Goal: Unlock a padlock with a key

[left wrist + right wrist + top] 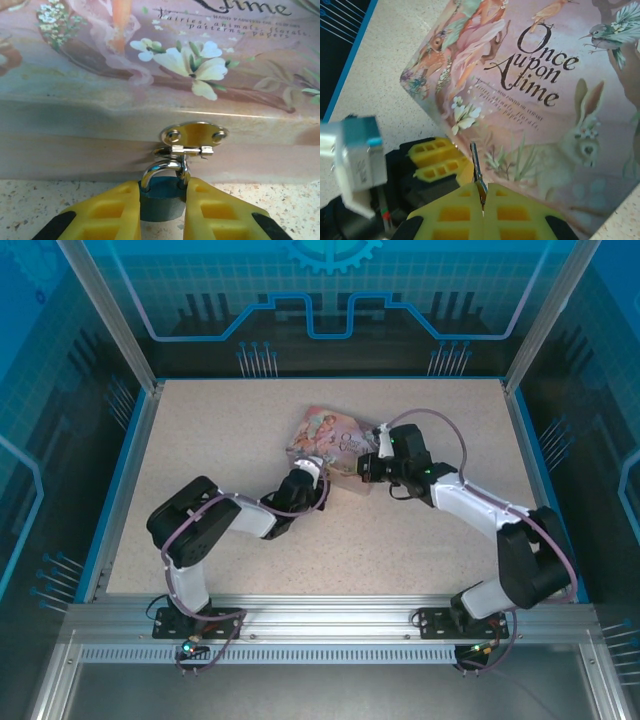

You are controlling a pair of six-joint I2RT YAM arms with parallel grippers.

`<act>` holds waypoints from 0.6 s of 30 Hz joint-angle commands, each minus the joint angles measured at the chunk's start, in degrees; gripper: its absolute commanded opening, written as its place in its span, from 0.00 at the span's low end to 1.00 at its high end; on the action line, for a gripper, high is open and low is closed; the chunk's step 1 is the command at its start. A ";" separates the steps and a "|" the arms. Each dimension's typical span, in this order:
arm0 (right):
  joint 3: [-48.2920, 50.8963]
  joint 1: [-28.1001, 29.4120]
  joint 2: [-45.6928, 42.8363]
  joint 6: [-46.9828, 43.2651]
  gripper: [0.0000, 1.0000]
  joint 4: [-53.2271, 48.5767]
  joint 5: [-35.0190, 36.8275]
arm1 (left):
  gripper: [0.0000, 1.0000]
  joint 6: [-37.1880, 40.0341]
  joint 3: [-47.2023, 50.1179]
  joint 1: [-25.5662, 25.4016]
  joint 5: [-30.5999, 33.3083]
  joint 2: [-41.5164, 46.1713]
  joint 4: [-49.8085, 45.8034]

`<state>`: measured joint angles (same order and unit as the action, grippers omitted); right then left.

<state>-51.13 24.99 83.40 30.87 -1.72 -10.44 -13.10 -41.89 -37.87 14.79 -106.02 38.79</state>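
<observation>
— Speckled beige table (200,440) is seen inside blue-lit walls, with the pink tin (325,430) lying near its middle. Where is the padlock found?

— At the tin's front wall. The padlock (160,202) is hung by its shackle (150,172) from the brass hasp (195,135), with its blue body down by the table. It is flanked by the left gripper (162,187), whose 2 yellow fingers are pressed against both sides of the body, so it is judged to be grasped.

— And the key?

— The key (476,165) is pinched between the clenched fingers of the right gripper (482,195), with the blade sticking out ahead of the tips, over the tin's lid.

— Which relation is the coming move turned on?

— The key's long axis is laid along the right gripper's reach, while the padlock's is run from hasp to table. From the key, the left gripper's fingers are seen just beside, to the left, at the lid's edge. The keyhole cannot be made out. The blade would probably have to be brought round to the body's lower end and lined up with that axis. The left arm is on the padlock; the right is near, not touching.

— Can any writing be read?

— "Once upon a time" is printed on the lid, with "fairies, animals, florals, patterns, papers" beneath. 1 label on a white block (360,155) is too blurred to be read.
</observation>
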 commanded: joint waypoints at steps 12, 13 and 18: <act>14.22 -0.91 -10.10 -3.38 0.00 0.46 1.22 | 0.09 -10.12 -9.30 1.47 -4.91 2.35 -18.76; 14.99 -0.83 -10.26 -3.45 0.00 1.23 0.77 | 0.08 -11.01 -9.66 1.61 -5.18 2.35 -19.31; 19.67 0.51 -11.05 -4.85 0.00 7.48 -1.25 | 0.11 -15.68 -11.48 1.81 -7.31 2.66 -23.28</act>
<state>-33.47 24.77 73.47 27.79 1.02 -10.07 -24.51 -51.42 -36.75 9.43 -105.36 19.62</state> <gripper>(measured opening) 0.047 0.186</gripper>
